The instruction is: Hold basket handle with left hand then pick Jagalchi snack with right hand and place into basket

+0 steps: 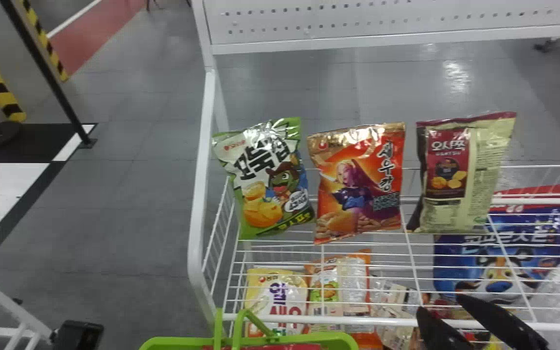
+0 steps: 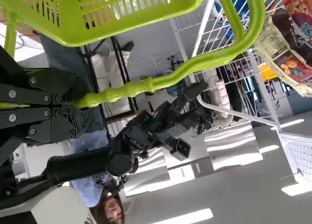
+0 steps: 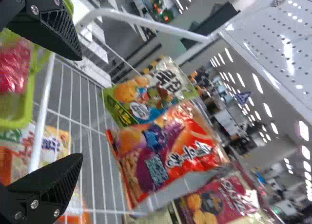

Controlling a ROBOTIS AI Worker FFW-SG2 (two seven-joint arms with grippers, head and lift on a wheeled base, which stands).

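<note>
Fingers apart, the right tool [image 1: 439, 305] hangs near the front rail of the wire rack [image 1: 338, 320] — the left tool [image 2: 80, 102] is clamped on the handle [image 2: 185, 70] of the green basket [image 1: 187, 342]. Inside lies a red bag [image 3: 12, 70] — whether it's the Jagalchi snack, I cannot tell.

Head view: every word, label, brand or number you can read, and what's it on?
"꼬북칩": green-and-white bag
"새우깡": orange bag
"오사쯔", "OSATSU" under it: maroon-and-cream bag
"콘푸로스트": blue bag, lettering partly behind wires, so less certain
"알새우": yellow bag, rest cut off
Remaining small print on the bags: too small or blurred to read.
</note>
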